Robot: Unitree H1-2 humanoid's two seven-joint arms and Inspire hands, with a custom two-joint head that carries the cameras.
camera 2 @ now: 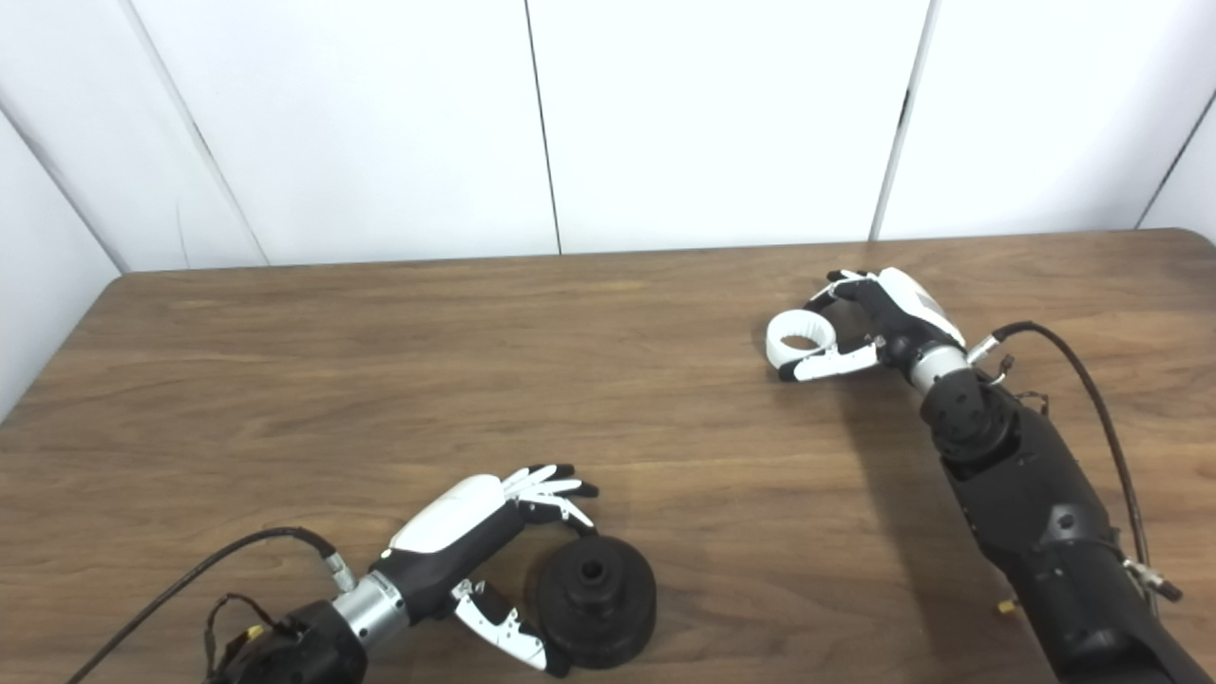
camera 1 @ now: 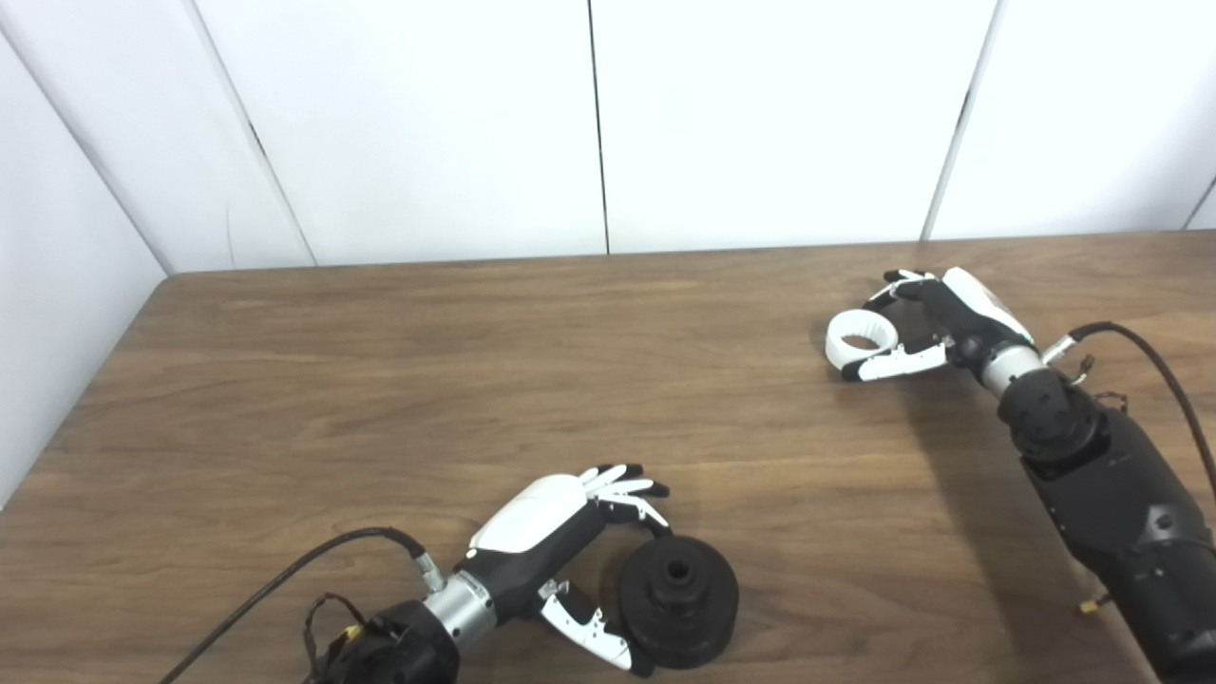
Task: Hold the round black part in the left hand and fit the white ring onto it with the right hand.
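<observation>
The round black part (camera 1: 677, 598) lies flat on the table near the front edge, with a raised hub and a centre hole facing up. My left hand (camera 1: 579, 556) cups its left side, fingers (camera 1: 632, 494) over the upper-left rim and thumb (camera 1: 594, 632) at the lower-left rim. Its fingers are spread and not closed around the part. At the far right the white ring (camera 1: 860, 337) sits low at the table between the thumb and fingers of my right hand (camera 1: 926, 323), which pinch it from below and from the upper right.
The brown wooden table (camera 1: 532, 380) runs back to white wall panels. Its left edge is close to a side wall. A cable (camera 1: 1164, 375) loops off the right forearm, and another cable (camera 1: 285, 575) trails from the left wrist.
</observation>
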